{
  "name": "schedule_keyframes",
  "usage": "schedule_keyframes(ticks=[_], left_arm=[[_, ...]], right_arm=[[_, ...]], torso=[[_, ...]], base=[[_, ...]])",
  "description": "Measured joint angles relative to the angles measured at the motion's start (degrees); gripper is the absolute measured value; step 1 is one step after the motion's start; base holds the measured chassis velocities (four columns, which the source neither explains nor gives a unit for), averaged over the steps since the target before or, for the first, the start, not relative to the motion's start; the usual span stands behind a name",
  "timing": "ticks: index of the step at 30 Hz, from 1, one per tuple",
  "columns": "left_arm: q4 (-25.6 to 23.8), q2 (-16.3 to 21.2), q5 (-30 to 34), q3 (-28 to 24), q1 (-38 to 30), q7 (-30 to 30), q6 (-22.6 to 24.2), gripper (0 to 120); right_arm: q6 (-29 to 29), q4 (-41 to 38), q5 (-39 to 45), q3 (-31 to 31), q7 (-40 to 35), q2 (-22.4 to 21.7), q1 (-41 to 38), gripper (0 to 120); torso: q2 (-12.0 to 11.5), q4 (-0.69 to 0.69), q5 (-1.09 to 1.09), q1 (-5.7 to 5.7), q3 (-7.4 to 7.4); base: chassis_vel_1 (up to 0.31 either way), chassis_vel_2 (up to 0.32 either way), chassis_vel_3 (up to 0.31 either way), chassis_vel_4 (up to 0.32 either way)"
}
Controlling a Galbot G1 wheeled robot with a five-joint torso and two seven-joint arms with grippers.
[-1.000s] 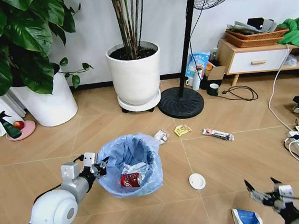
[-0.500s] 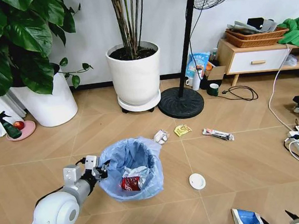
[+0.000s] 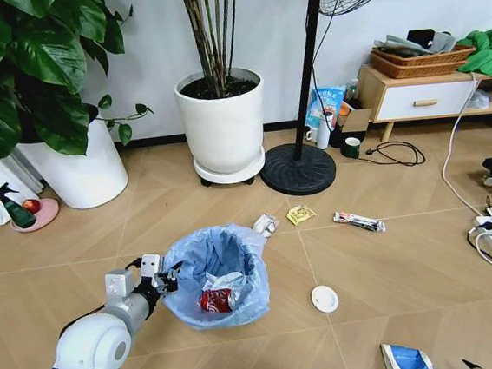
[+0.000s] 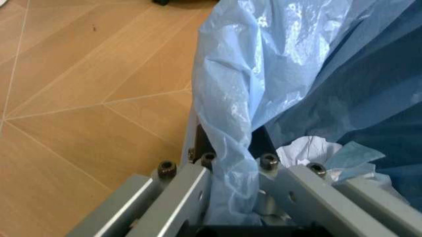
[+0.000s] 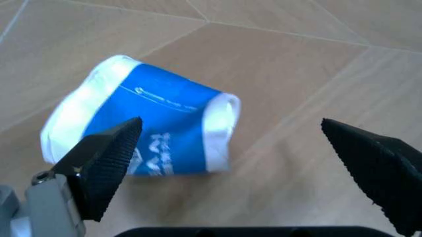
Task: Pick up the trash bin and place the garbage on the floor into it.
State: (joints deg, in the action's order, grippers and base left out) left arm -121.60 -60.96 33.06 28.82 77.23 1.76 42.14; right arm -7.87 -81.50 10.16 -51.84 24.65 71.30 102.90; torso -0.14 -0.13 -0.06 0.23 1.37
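In the head view, the left gripper (image 3: 162,278) reached forward from the lower left and pinched the near-left rim of the trash bin (image 3: 213,277), a small round bin lined with a crinkly light-blue bag. Inside the bin, just right of that gripper, lay a red can (image 3: 215,300) and white crumpled paper. Beyond the bin's far rim lay a crumpled white paper ball (image 3: 266,224), then a yellow wrapper (image 3: 299,214) and a long thin wrapper (image 3: 358,221) farther right. A white disc (image 3: 324,298) lay on the floor right of the bin, apart from it. A crushed blue-white carton (image 3: 405,361) lay at the lower right edge.

In the left wrist view, the left gripper's (image 4: 234,170) two metal fingers were pressed together on a fold of the blue bag at the bin's rim, with white paper just past the fingers inside the bin (image 4: 316,84).

In the right wrist view, the right gripper (image 5: 231,155) hovered above the wooden floor with its dark serrated fingers spread wide. The carton (image 5: 142,131) lay flattened below it, nearer one fingertip than the other, and not touched by either.
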Motion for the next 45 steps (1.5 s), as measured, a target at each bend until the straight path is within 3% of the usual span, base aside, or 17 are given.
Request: schedule_keyframes(ticks=[6, 18, 28, 33, 45], left_arm=[[0.39, 0.19, 0.09, -0.11, -0.47, 0.00, 0.00, 0], [0.56, 0.32, 0.17, -0.28, -0.61, 0.06, 0.00, 0], [0.66, 0.32, 0.25, -0.44, -0.89, 0.18, 0.00, 0], [0.67, 0.31, 0.25, -0.44, -0.89, 0.21, 0.00, 0], [0.38, 0.46, 0.38, -0.32, -0.87, 0.27, 0.00, 0]], right_arm=[[1.55, 1.66, -0.25, 1.64, -0.70, 0.65, -2.67, 88], [2.49, 5.09, -1.12, 3.83, -1.43, 0.96, -6.29, 44], [2.21, 5.85, -1.94, 3.92, -2.16, 1.83, -6.95, 16], [2.09, 6.17, -2.13, 3.93, -2.47, 1.91, -7.14, 6], [3.11, 3.53, -0.44, 2.77, -3.77, 1.51, -7.11, 6]], torso=[[0.00, 0.00, 0.00, 0.00, 0.00], [0.00, 0.00, -0.05, 0.00, 0.00], [0.00, 0.00, 0.02, 0.00, 0.00], [0.00, 0.00, 0.03, 0.00, 0.00], [0.00, -0.01, 0.01, 0.00, 0.00]], base=[[0.000, 0.000, 0.000, 0.000], [0.000, 0.000, 0.000, 0.000], [0.000, 0.000, 0.000, 0.000], [0.000, 0.000, 0.000, 0.000], [0.000, 0.000, 0.000, 0.000]])
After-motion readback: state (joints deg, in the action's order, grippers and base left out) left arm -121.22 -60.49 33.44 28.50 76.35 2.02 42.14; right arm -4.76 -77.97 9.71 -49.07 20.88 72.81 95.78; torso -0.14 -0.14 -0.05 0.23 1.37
